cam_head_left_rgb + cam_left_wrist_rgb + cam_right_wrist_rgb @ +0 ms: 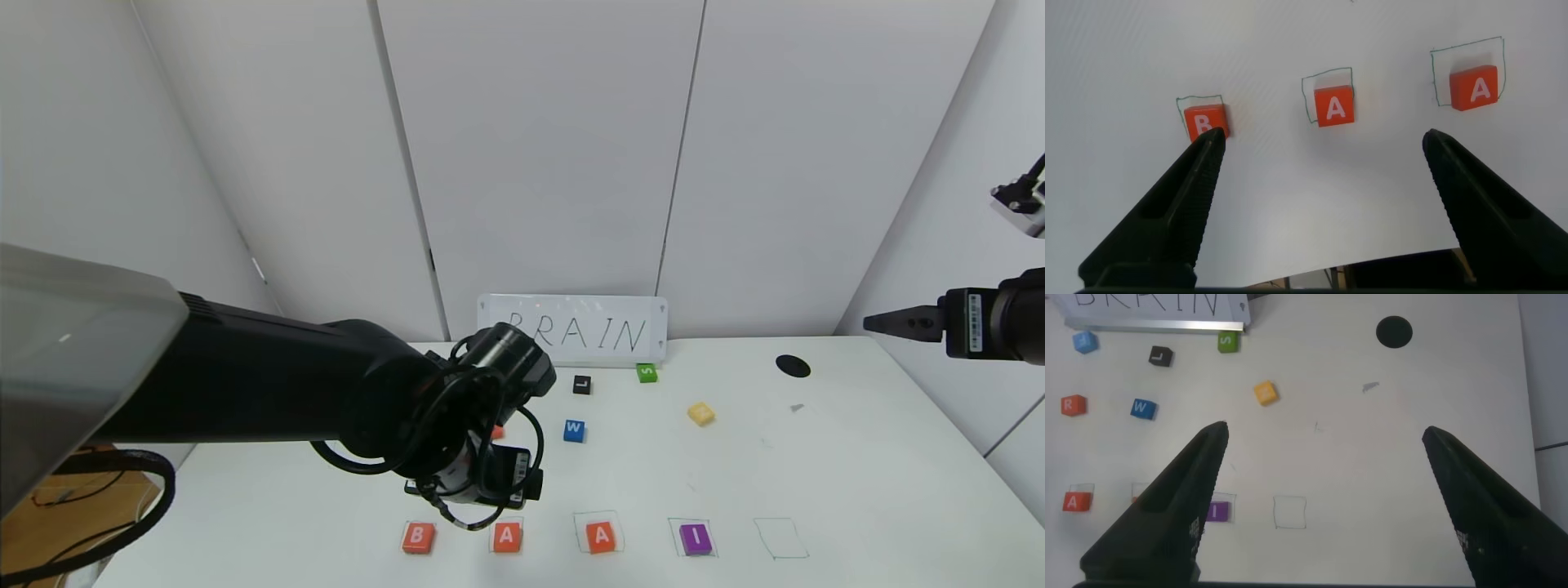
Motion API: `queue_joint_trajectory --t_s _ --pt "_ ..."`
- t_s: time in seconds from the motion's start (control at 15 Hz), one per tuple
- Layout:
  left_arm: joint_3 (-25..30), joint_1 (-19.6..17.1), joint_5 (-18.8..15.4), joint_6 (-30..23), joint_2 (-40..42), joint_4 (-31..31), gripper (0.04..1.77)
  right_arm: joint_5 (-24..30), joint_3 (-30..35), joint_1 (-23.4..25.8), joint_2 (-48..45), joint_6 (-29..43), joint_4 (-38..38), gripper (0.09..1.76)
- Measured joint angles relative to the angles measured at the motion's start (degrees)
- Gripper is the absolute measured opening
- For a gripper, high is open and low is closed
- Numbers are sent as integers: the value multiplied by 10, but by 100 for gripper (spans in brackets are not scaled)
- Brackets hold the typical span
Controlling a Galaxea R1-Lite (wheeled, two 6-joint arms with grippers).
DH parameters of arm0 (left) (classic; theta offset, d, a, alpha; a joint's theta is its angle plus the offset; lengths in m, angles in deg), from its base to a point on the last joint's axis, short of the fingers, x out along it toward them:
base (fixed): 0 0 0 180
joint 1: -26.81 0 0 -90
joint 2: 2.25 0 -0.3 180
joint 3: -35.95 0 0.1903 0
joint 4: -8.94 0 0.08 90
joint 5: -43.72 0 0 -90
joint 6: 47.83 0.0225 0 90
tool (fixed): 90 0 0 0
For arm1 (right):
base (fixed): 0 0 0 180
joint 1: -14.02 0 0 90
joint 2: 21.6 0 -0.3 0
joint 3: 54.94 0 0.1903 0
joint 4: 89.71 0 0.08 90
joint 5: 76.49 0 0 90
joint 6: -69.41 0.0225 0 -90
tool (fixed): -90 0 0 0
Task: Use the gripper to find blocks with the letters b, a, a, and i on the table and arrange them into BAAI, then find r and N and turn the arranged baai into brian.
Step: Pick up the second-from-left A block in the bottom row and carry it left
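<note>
One r [1073, 405] — right wrist view only

r [497, 432] mostly hidden behind left arm

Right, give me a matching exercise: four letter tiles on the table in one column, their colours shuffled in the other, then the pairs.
Tiles:
1. small square W tile
2. small square L tile
3. small square S tile
4. small square I tile

Colours:
a. green
b. purple
c. blue
d. black

Pairs: 1-c, 2-d, 3-a, 4-b
</note>
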Motion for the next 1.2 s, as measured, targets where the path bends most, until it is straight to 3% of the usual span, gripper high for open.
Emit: queue_joint_trajectory --t_s 1.2 --pt "17 18 -26 -48 -109 -66 172 1 -10 19 15 6 -2 171"
